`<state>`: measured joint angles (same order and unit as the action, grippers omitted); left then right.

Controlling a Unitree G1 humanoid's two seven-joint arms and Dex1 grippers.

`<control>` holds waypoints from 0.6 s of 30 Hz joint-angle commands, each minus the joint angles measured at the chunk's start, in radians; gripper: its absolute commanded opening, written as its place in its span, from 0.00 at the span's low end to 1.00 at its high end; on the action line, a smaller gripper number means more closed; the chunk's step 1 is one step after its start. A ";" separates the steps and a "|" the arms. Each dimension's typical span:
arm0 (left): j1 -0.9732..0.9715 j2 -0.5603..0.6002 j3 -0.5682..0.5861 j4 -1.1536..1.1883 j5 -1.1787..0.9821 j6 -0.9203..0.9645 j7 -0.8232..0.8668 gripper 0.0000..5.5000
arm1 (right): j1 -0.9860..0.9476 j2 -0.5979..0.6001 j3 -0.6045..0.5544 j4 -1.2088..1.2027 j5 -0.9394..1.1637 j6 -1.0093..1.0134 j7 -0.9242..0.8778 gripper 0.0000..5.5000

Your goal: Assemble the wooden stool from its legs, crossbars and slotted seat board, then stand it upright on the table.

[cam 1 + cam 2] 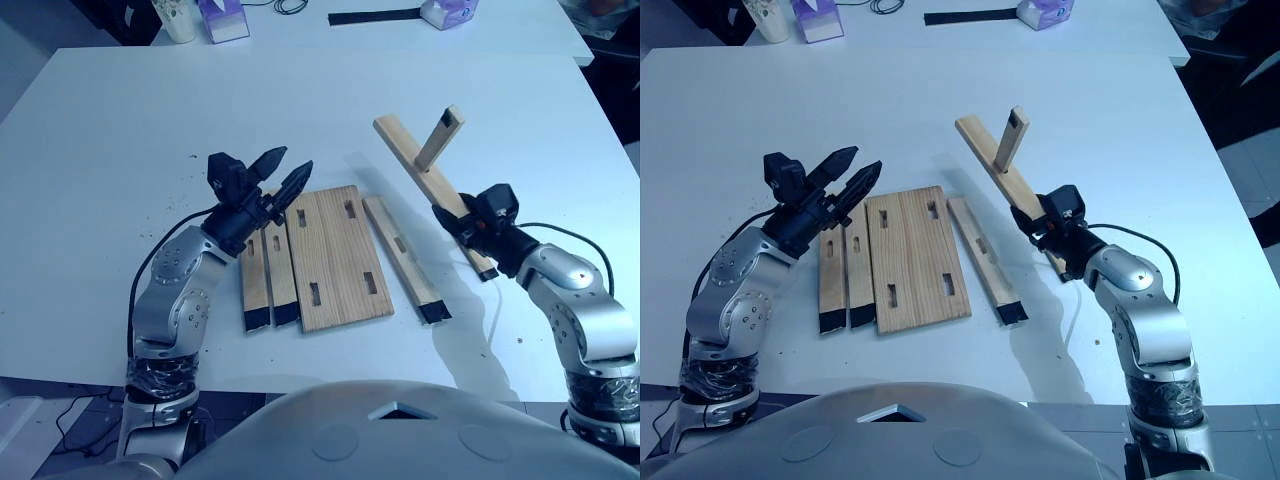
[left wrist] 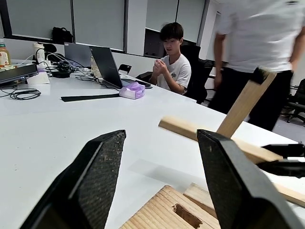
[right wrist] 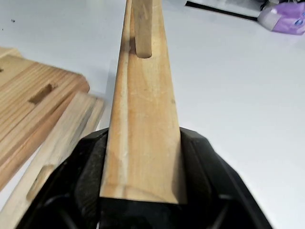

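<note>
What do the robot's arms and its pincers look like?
The left arm and right arm are rounded silver shells, each with a thin black cable looping alongside. The left gripper and right gripper are black. The left one's two fingers taper like wedges, with grainy inner faces.

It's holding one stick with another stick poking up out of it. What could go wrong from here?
1. The crossbar stands tilted in a slot of the leg held by the right end effector. It may be loose and could drop out if the leg tips.
2. The grip is near one end of the leg, so the long free part might twist in it.
3. The loose leg lies close beside and could get knocked.
</note>
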<state>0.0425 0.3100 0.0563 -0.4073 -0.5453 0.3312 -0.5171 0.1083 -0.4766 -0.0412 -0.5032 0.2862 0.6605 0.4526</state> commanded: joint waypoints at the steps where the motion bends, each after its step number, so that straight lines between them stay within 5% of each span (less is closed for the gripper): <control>1: -0.047 -0.002 0.012 0.000 0.030 0.035 0.072 0.50 | -0.082 0.001 -0.015 0.007 0.051 0.007 0.032 0.37; 4: -0.075 -0.009 0.035 -0.022 -0.023 0.067 0.085 0.50 | -0.117 -0.001 -0.025 0.035 0.066 -0.001 0.043 0.37; 10: -0.089 0.029 0.060 -0.046 -0.117 0.123 0.033 0.67 | -0.178 -0.014 -0.062 0.079 0.123 -0.024 0.109 0.37; 18: -0.210 0.064 0.132 -0.023 -0.357 0.251 0.001 0.68 | -0.389 -0.062 -0.153 0.162 0.327 -0.005 0.287 0.37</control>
<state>-0.1200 0.3517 0.1698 -0.4475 -0.8626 0.5422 -0.5120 -0.2164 -0.5170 -0.1709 -0.3585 0.5595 0.6442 0.7043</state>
